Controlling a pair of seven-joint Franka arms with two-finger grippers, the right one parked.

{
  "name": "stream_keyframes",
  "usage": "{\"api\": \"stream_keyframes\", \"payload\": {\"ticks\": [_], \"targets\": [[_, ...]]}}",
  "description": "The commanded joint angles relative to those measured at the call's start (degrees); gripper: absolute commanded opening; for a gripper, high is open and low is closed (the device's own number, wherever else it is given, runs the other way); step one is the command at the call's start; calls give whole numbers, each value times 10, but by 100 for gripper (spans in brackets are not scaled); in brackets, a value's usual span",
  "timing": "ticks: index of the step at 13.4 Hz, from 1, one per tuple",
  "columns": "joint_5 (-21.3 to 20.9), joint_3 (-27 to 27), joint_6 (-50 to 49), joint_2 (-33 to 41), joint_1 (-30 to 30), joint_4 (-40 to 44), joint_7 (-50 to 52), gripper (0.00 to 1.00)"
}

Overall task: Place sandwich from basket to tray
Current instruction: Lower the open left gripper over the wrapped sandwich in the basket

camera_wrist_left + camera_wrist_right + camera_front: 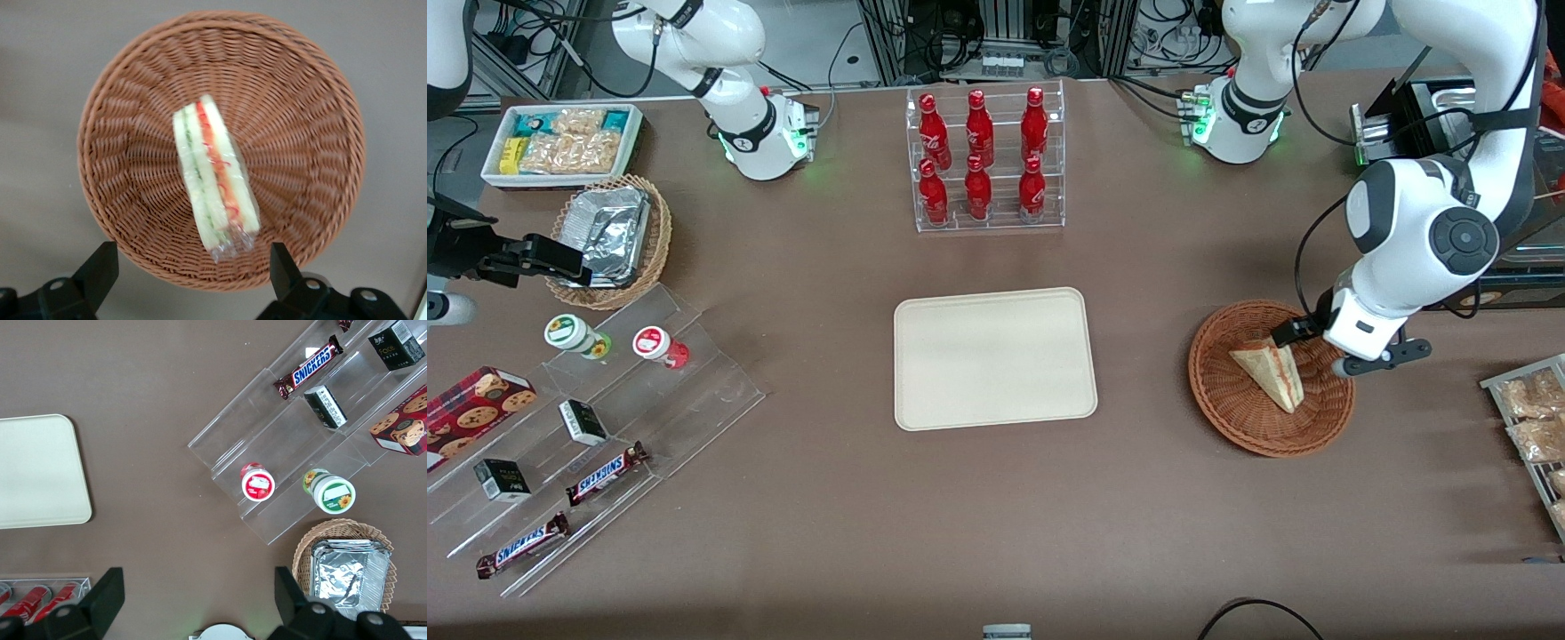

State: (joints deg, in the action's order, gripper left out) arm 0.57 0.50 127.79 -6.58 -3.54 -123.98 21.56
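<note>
The sandwich (1272,373) lies in the round reddish-brown basket (1227,418), a pale wedge in clear wrap with red-orange and green filling. In the left wrist view the sandwich (213,180) rests on the basket's (133,100) woven floor with its filling edge up. My left gripper (1316,349) hangs well above the basket, over the part farther from the front camera. It is open, and its two black fingers (100,267) stand wide apart above the rim with nothing between them. The cream tray (996,356) lies bare at the table's middle, beside the basket.
A clear rack of red bottles (983,160) stands farther from the camera than the tray. A rack of snack packets (1529,418) lies at the working arm's end. Toward the parked arm's end are acrylic steps with candy bars (605,471), a foil-filled tan basket (618,240) and a white snack box (560,142).
</note>
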Motion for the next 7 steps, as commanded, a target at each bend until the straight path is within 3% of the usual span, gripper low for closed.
{"api": "stream_keyframes", "payload": {"ticks": [1, 3, 7], "targets": [[-1, -1, 23, -8, -3, -8, 124, 100], [0, -2, 40, -18, -8, -8, 205, 100], [0, -4, 42, -33, -9, -8, 207, 100]]}}
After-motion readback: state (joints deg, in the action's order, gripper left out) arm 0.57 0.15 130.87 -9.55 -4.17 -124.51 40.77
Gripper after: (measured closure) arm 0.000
